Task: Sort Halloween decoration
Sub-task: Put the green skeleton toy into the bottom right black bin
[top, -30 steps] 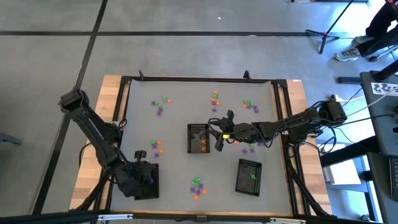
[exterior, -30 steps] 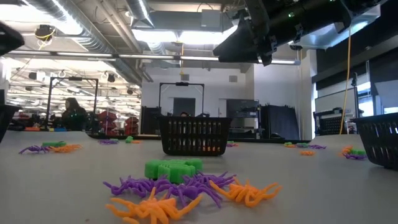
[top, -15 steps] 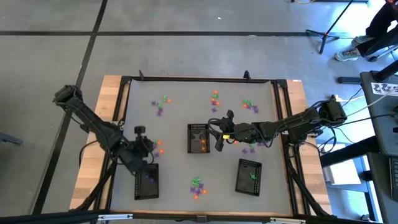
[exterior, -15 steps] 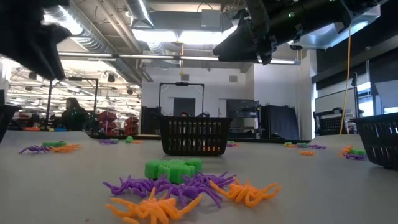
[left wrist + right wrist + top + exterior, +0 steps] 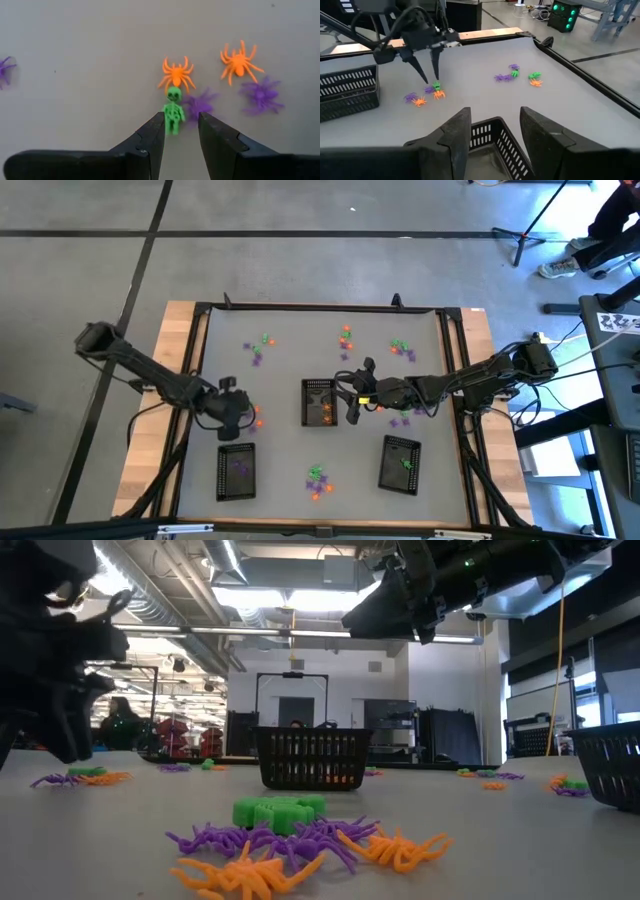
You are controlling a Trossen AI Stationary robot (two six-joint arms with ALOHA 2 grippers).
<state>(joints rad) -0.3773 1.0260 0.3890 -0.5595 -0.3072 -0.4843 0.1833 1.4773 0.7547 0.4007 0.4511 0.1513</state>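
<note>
Now that my left gripper (image 5: 180, 131) has swung up from the lower-left tray (image 5: 236, 473) to the mid-left cluster, item: green skeleton (image 5: 173, 109), lying just ahead of its parted, empty fingers, beside orange spiders (image 5: 176, 74). Next pick looks set. Right gripper (image 5: 352, 397): part-open, empty, hovering over the centre tray (image 5: 319, 402).

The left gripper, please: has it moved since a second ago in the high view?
Yes. The left gripper has gone from over the left tray up the table to the trinkets beyond it.
</note>
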